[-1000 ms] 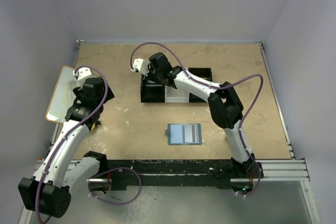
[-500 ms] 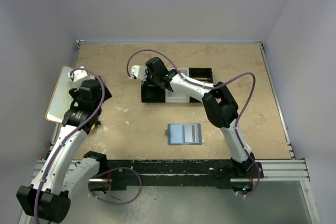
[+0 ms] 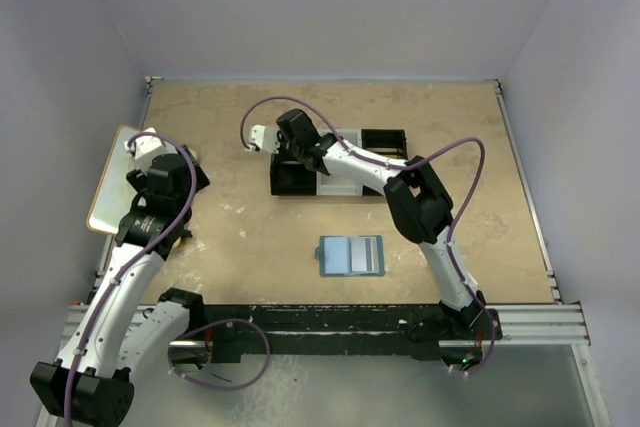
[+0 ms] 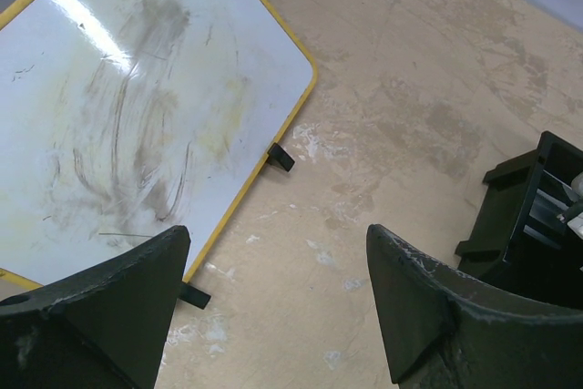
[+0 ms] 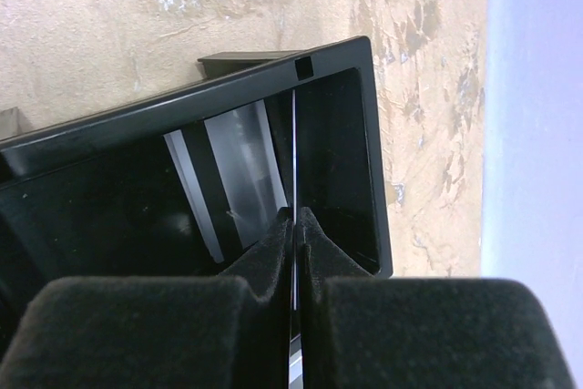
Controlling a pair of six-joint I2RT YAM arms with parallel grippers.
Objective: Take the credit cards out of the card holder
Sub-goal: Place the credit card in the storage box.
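The tan tabletop [image 3: 480, 147] is sitting inside pale lavender walls [image 3: 320, 7]. The card holder [image 3: 352, 255] is lying open and flat near the front edge, between the two arm bases and well apart from both grippers. The black-and-white tray [image 3: 385, 139] is standing further back, around mid-table.

The right gripper [image 5: 294, 225] is reaching down over the compartment at the tray's left end. Its fingers [image 5: 264, 252] are pressing together and pinching a thin pale credit card [image 5: 294, 152]. The card is showing edge-on, as a narrow line running out from between the pads, and its colour cannot be told.

The left gripper [image 4: 273, 316] is hovering above bare tabletop just beside the right edge of the yellow-framed whiteboard [image 4: 137, 107]. Its fingers [image 4: 118, 307] are standing spread wide and are holding nothing.
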